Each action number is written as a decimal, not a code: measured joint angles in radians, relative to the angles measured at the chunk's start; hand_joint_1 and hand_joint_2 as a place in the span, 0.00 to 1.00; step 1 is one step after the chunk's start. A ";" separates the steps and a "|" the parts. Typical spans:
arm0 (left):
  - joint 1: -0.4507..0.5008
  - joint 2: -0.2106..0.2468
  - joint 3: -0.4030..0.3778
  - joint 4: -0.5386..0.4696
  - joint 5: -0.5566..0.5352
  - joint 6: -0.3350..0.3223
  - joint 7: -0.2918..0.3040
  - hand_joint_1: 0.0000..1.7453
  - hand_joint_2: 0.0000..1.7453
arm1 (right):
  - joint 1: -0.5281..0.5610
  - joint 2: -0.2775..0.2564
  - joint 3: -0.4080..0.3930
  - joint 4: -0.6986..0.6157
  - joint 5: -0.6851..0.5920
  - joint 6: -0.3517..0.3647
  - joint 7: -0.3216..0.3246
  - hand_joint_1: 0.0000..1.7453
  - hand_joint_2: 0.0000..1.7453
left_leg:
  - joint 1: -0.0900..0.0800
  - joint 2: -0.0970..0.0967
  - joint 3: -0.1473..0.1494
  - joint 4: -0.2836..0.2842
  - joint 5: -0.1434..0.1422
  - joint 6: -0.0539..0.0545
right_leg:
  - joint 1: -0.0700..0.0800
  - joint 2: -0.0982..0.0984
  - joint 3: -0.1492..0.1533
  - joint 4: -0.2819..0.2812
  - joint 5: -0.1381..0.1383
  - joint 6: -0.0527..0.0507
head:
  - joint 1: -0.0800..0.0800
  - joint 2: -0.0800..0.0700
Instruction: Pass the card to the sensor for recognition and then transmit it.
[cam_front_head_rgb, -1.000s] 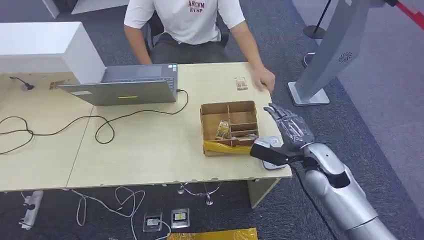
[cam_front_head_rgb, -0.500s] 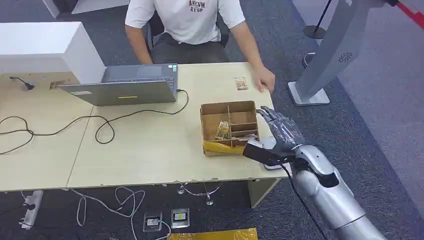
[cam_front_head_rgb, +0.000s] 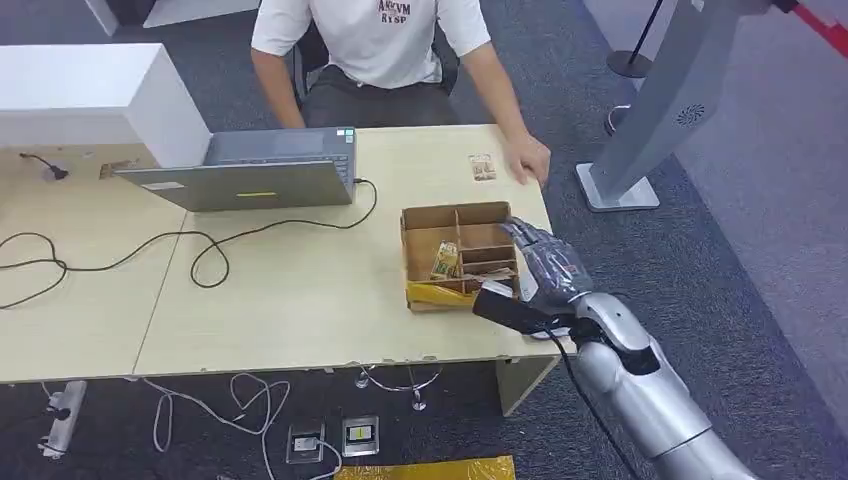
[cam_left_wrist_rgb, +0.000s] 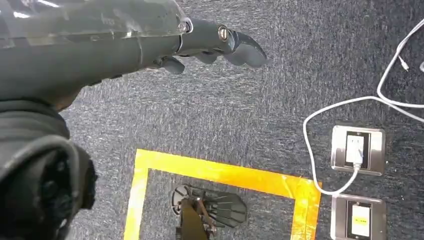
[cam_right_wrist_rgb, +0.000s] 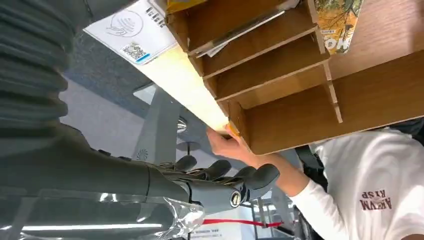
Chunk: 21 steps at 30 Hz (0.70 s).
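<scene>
I see my right hand (cam_front_head_rgb: 545, 270) at the table's (cam_front_head_rgb: 300, 300) right edge, fingers apart and empty, reaching over the right side of the cardboard box (cam_front_head_rgb: 458, 252). A card (cam_front_head_rgb: 445, 261) stands tilted in the large left compartment, long axis roughly up. Another card (cam_front_head_rgb: 482, 167) lies flat near the far edge, beside a person's hand (cam_front_head_rgb: 527, 160). The laptop (cam_front_head_rgb: 255, 170) sits well left. My left hand (cam_left_wrist_rgb: 210, 45) hangs over carpet, fingers nearly straight, empty.
</scene>
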<state>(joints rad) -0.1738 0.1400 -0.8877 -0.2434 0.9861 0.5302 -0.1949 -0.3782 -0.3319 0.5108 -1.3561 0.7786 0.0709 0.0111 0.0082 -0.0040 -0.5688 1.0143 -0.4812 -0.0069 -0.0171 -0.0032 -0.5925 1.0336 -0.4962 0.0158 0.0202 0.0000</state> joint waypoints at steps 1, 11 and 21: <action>0.000 0.000 0.000 0.000 0.000 -0.001 0.002 0.00 0.00 | 0.000 0.006 0.001 0.002 0.001 -0.002 0.002 0.00 1.00 | 0.000 0.000 0.000 0.000 0.000 0.000 | 0.000 0.000 0.000 0.000 0.000 0.000 | 0.000 0.000; 0.000 0.000 0.000 0.000 0.003 -0.002 0.005 0.00 0.00 | -0.001 0.039 0.016 0.032 0.004 -0.008 0.004 0.00 1.00 | 0.000 0.000 0.000 0.000 0.000 0.000 | 0.000 0.000 0.000 0.000 0.000 0.000 | 0.000 0.000; 0.000 0.000 0.000 0.000 0.007 -0.004 0.006 0.00 0.00 | -0.001 0.046 0.028 0.062 -0.002 -0.028 0.007 0.00 1.00 | 0.000 0.000 0.000 0.000 0.000 0.000 | 0.000 0.000 0.000 0.000 0.000 0.000 | 0.000 0.000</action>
<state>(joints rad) -0.1737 0.1400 -0.8877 -0.2434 0.9934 0.5264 -0.1888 -0.3792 -0.2861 0.5390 -1.2943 0.7771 0.0431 0.0179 0.0082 -0.0040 -0.5687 1.0143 -0.4812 -0.0069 -0.0170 -0.0033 -0.5926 1.0336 -0.4962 0.0158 0.0198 0.0000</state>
